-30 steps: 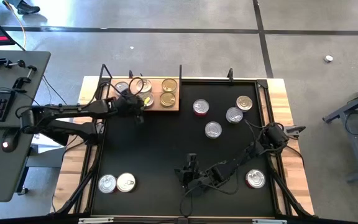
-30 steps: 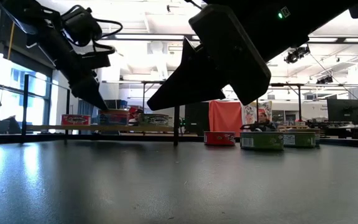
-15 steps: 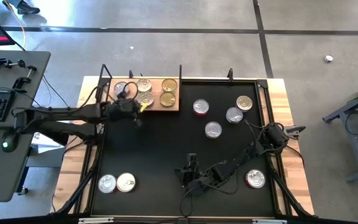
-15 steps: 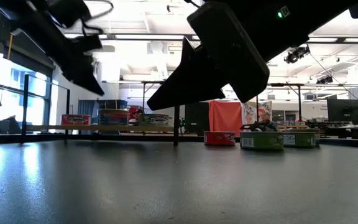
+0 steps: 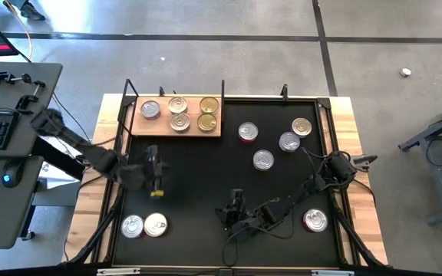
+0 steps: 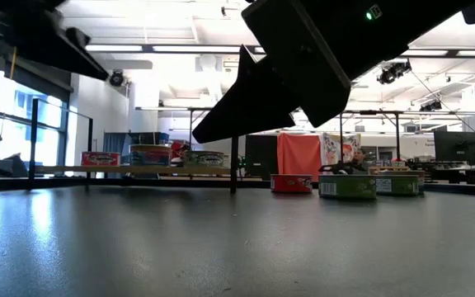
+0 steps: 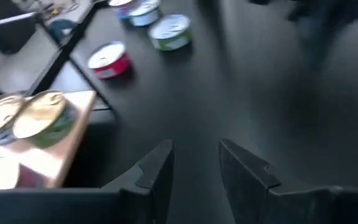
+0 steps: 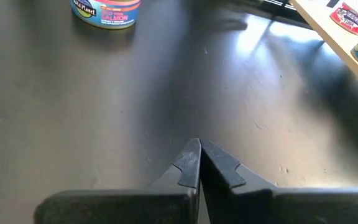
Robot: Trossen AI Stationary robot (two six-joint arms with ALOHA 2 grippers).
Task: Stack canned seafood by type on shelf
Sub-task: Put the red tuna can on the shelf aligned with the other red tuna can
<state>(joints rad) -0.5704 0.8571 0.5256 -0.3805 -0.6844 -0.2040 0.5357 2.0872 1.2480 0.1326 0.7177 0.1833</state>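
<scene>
We see a light wooden table (image 5: 357,176) covered by a black mat (image 5: 206,184). On the mat's far left corner lies the wooden shelf (image 5: 176,130), carrying five tins (image 5: 179,113). Four tins (image 5: 281,136) lie on the mat right of it, two tins (image 5: 144,225) near-left, one tin (image 5: 315,221) near-right.

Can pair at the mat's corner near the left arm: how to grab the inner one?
From above, straight down, fingers across the sidewall, square to the pair's line. The inner can lies flat, lid up, and its neighbour looks tight against one side. The left tool is open.
</scene>
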